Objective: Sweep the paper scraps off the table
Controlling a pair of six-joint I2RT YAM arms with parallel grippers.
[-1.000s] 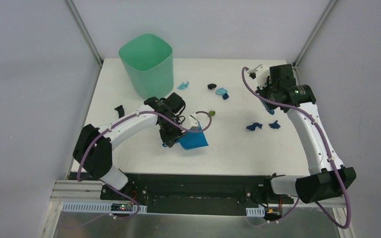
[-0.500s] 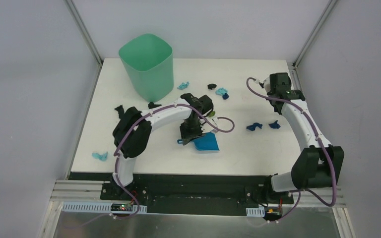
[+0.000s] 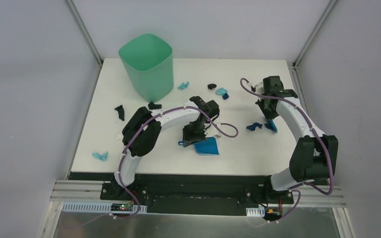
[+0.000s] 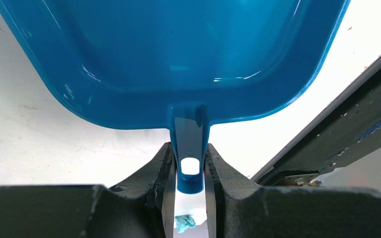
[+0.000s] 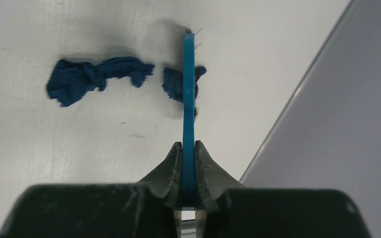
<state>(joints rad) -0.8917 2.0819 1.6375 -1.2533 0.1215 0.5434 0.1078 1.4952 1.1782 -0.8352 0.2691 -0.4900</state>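
My left gripper (image 3: 190, 139) (image 4: 190, 166) is shut on the handle of the blue dustpan (image 3: 208, 147) (image 4: 178, 59), which rests on the table (image 3: 258, 156) near its front middle. My right gripper (image 3: 270, 113) (image 5: 188, 148) is shut on the blue brush (image 5: 188, 89), seen edge-on and reaching down to the table. Two dark blue paper scraps (image 3: 253, 127) (image 5: 96, 74) lie by it, and the smaller one (image 5: 172, 84) touches the brush. More scraps are scattered about: light blue (image 3: 183, 85) (image 3: 222, 92) (image 3: 99, 156), black (image 3: 211, 86) (image 3: 153, 105) (image 3: 120, 112).
A mint-green bin (image 3: 147, 64) stands at the back left of the table. Grey walls and metal posts close in the table on the left, right and back. The table's black front edge (image 4: 337, 129) runs just beyond the dustpan.
The left arm has carried the dustpan a little to the right and down. The right arm has swung from the back right corner down to the two dark blue scraps.
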